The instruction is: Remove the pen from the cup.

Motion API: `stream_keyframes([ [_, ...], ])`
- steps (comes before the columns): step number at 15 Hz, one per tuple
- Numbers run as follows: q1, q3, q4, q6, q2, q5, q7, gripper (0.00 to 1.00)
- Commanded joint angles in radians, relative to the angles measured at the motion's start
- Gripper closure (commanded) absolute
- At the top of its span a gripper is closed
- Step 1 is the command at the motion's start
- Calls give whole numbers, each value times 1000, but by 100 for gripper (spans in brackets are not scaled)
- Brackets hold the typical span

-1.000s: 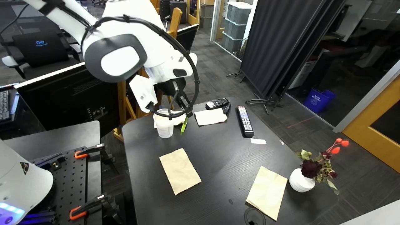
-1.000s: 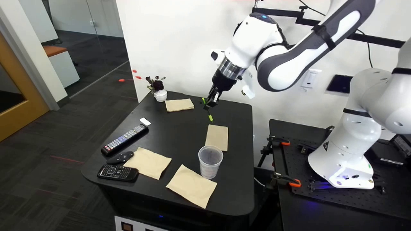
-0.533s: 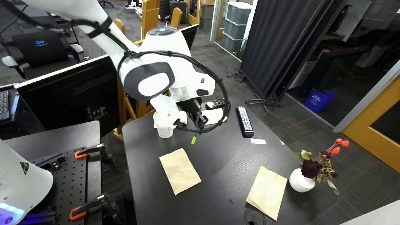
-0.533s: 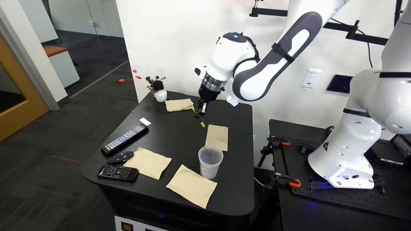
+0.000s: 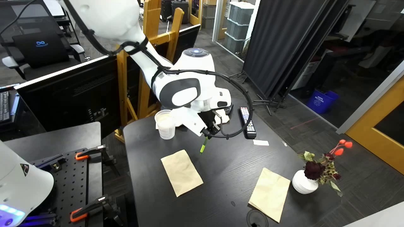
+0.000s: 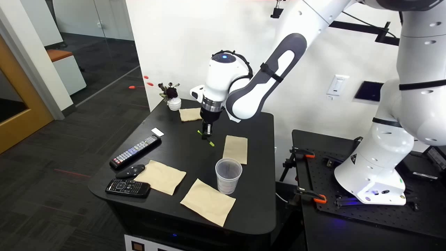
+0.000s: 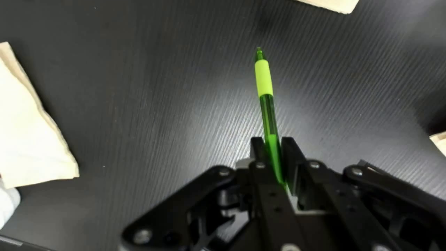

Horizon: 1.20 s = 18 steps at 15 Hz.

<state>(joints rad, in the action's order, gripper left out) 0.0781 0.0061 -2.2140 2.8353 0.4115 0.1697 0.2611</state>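
Here, in an exterior view, your pincer pinches the green pen mid-frame, the upright cup apart at lower centre.

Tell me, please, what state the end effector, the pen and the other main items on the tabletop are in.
End effector: shut on the pen.
Pen: gripped, out of the cup.
Cup: upright, open at the top, no pen in it.
White vase: upright, holding flowers.
Long remote: lying flat, buttons up.
Short remote: lying flat, buttons up.
Tan paper: near the vase, lying flat.
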Motion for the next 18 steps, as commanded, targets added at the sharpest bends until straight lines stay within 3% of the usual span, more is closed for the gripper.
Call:
stream_keyframes([
  [1, 18, 27, 94, -125, 61, -6, 76, 96],
  [4, 3, 16, 140, -224, 88, 10, 87, 96],
  [5, -1, 13, 152, -252, 92, 14, 86, 85],
  [6, 0, 14, 161, -275, 96, 15, 97, 59],
  [8, -4, 11, 170, -301, 93, 18, 93, 51],
  [14, -1, 18, 125, -286, 28, 8, 89, 6],
  [15, 0, 21, 115, -283, 17, 4, 90, 1],
  [18, -3, 29, 82, -272, -19, -5, 86, 0],
])
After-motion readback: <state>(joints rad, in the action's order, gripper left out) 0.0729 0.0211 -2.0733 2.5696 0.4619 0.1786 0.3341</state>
